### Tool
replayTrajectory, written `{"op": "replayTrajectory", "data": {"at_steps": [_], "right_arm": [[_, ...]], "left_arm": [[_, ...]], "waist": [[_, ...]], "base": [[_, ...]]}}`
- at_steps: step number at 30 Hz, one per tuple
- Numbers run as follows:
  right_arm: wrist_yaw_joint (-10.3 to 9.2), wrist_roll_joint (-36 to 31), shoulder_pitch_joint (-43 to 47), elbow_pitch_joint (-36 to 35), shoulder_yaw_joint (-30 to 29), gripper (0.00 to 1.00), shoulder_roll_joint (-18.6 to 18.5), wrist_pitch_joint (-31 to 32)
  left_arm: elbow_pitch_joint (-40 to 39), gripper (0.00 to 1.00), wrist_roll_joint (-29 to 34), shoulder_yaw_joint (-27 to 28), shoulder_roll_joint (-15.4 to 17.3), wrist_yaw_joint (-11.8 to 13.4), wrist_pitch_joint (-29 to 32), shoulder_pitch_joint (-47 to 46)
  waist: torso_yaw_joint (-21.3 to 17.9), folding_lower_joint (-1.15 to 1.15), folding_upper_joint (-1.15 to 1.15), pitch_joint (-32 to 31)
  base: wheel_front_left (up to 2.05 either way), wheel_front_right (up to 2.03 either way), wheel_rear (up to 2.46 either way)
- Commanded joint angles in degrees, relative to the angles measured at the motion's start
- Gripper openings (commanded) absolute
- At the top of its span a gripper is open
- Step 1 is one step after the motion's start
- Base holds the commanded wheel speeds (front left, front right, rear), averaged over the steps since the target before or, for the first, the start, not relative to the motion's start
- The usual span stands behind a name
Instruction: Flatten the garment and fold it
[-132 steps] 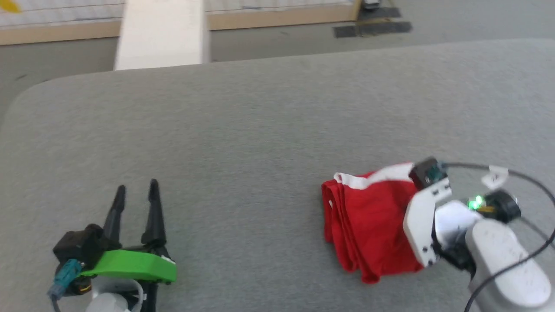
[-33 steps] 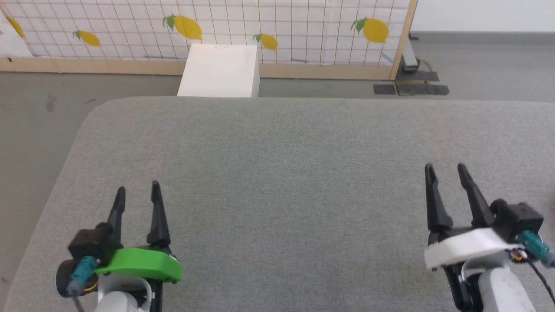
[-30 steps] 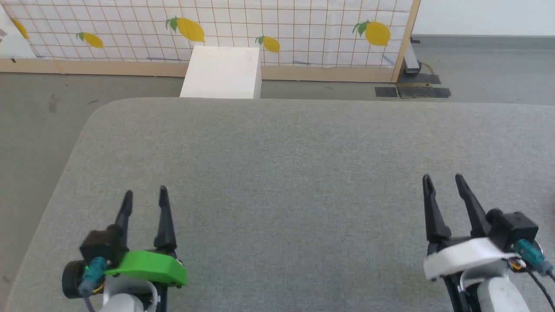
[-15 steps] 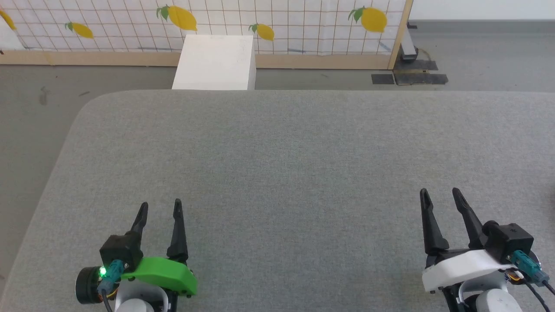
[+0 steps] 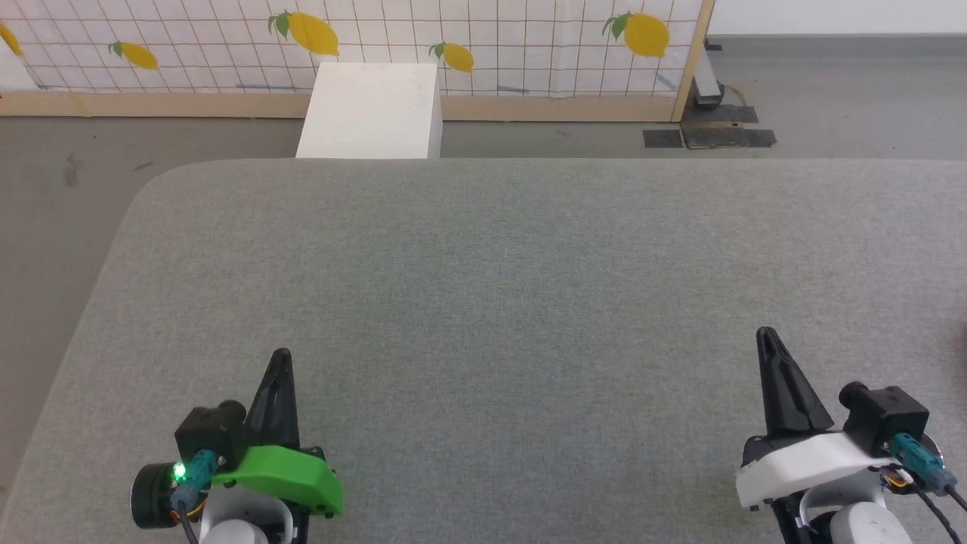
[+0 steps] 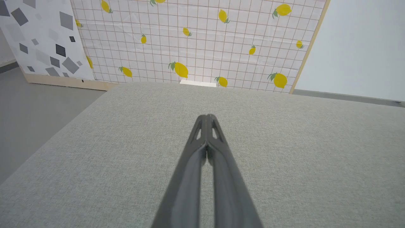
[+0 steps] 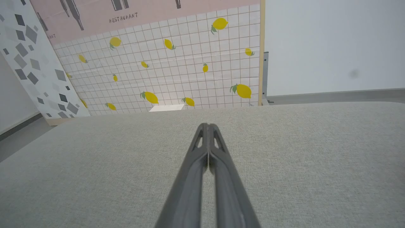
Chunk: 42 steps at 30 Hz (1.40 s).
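Two grippers hang over the grey fabric-covered table [image 5: 483, 249], well apart: the left gripper [image 5: 279, 357], green-bracketed, at the near left and the right gripper [image 5: 767, 334], white-bracketed, at the near right. Each has its long dark fingers pressed together at the tips, holding nothing. Where the garment lies relative to either pair of jaws cannot be told. Beyond the table's far edge stands a white box [image 5: 368, 109].

I am wearing a green cover [image 5: 276, 470] behind my left claw [image 5: 280, 355], a white cover [image 5: 804, 455] behind my right claw [image 5: 768, 333]. Long dark fingers [image 6: 191, 164] are tapering to points. Teal plugs [image 5: 195, 470] are sticking from black camera blocks [image 5: 210, 429]; a green light [image 5: 179, 473] is glowing.
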Motion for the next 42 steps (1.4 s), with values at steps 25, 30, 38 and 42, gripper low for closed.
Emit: {"op": "replayTrajectory", "data": {"at_steps": [25,30,38,42], "right_arm": [[-0.03,-2.7,0.9,-3.2,0.4,0.0,0.0,3.2],[-0.03,-3.1,1.1,-3.7,0.5,0.0,0.0,3.8],[-0.03,-3.8,1.3,-4.5,0.6,0.0,0.0,4.8],[-0.04,-4.1,1.4,-4.9,0.6,0.0,0.0,5.2]], "left_arm": [[-3.1,0.0,3.2,0.9,-0.8,-0.1,3.3,1.0],[-3.5,0.0,3.7,1.1,-0.9,-0.2,3.9,1.1],[-4.3,0.0,4.5,1.3,-1.1,-0.2,4.8,1.3],[-4.7,0.0,4.9,1.4,-1.2,-0.2,5.3,1.4]], "waist": [[-1.0,0.0,0.17,-0.5],[-1.2,0.0,0.2,-0.6],[-1.4,0.0,0.23,-0.8],[-1.6,0.0,0.25,-0.9]], "base": [[0.0,0.0,0.0],[0.0,0.0,0.0],[0.0,0.0,0.0],[0.0,0.0,0.0]]}}
